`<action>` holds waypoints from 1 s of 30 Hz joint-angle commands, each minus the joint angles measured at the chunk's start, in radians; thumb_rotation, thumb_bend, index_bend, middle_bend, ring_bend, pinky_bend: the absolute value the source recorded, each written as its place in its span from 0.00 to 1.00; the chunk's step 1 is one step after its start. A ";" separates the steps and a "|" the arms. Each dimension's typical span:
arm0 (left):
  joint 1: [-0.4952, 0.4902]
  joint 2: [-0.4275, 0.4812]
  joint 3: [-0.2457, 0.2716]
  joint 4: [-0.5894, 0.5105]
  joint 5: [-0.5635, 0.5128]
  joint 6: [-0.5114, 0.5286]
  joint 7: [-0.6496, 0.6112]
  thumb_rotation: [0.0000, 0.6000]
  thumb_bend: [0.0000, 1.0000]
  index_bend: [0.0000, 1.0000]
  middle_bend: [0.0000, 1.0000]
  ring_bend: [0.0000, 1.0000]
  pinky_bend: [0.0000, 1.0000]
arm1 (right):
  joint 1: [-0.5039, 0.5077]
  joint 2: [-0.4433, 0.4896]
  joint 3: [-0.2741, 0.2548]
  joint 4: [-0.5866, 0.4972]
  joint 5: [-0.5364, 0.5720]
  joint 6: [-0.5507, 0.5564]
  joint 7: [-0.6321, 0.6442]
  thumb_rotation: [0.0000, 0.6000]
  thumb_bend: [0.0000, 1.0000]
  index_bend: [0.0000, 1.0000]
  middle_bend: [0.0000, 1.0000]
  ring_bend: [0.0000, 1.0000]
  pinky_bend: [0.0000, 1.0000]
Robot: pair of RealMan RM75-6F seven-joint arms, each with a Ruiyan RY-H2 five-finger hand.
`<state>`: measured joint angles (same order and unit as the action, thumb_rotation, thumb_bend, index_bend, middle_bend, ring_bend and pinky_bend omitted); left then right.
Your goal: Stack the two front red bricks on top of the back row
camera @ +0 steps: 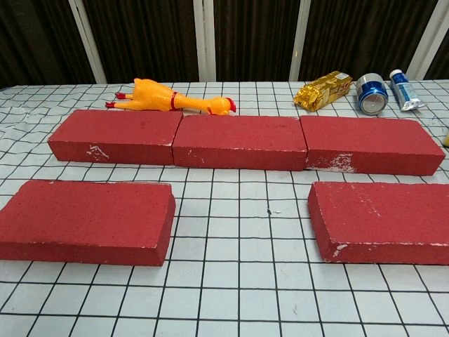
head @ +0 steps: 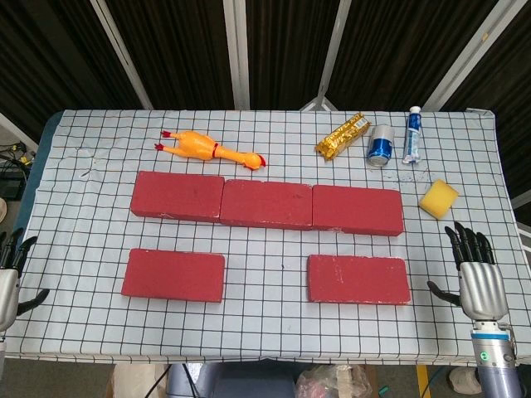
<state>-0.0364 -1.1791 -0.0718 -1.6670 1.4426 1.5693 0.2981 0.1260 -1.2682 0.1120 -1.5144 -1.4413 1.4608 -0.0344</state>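
On the table (head: 274,348), covered with a white cloth ruled in a black grid, three flat red rectangular bricks lie end to end as the back row: the left back brick (head: 177,196), the middle back brick (head: 266,203) and the right back brick (head: 358,209), each touching its neighbour. Nearer the robot lie the two front bricks, well apart from each other with bare cloth between them: the front left red brick (head: 174,274) and the front right red brick (head: 358,279), both flat on the cloth and separate from the back row, nothing stacked on anything. At the near right corner the right hand (head: 475,278) hovers beside the front right brick, fingers spread and pointing away from the robot, holding nothing. At the near left edge the left hand (head: 12,278) is partly cut off by the frame; its visible fingers are apart and empty. Behind the back row lie a yellow rubber chicken toy (head: 207,149), a gold foil snack packet (head: 342,136), a blue drink can (head: 381,145) on its side, and a blue-and-white tube (head: 412,136). A yellow sponge (head: 438,199) sits just right of the right back brick.
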 commanded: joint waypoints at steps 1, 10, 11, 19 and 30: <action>0.000 0.000 0.000 -0.001 -0.001 0.000 0.000 1.00 0.00 0.16 0.03 0.00 0.12 | 0.000 0.001 -0.001 -0.001 0.000 -0.001 0.000 1.00 0.17 0.03 0.00 0.00 0.00; -0.001 0.001 0.002 0.000 0.004 -0.002 -0.003 1.00 0.00 0.16 0.03 0.00 0.12 | 0.003 0.035 -0.026 -0.029 -0.019 -0.032 0.022 1.00 0.17 0.03 0.00 0.00 0.00; -0.001 0.001 0.002 0.000 0.004 -0.003 -0.003 1.00 0.00 0.16 0.03 0.00 0.12 | 0.003 0.042 -0.032 -0.035 -0.024 -0.039 0.023 1.00 0.17 0.03 0.00 0.00 0.00; 0.000 0.000 0.000 -0.004 -0.003 -0.001 0.003 1.00 0.00 0.16 0.03 0.00 0.12 | 0.043 0.159 -0.103 -0.161 -0.023 -0.207 0.013 1.00 0.17 0.01 0.00 0.00 0.00; -0.008 -0.008 -0.003 0.000 -0.016 -0.017 0.015 1.00 0.00 0.16 0.03 0.00 0.12 | 0.125 0.233 -0.094 -0.370 0.069 -0.339 -0.226 1.00 0.16 0.00 0.00 0.00 0.00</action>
<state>-0.0441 -1.1868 -0.0745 -1.6666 1.4268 1.5527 0.3137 0.2223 -1.0561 0.0158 -1.8353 -1.4052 1.1617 -0.2055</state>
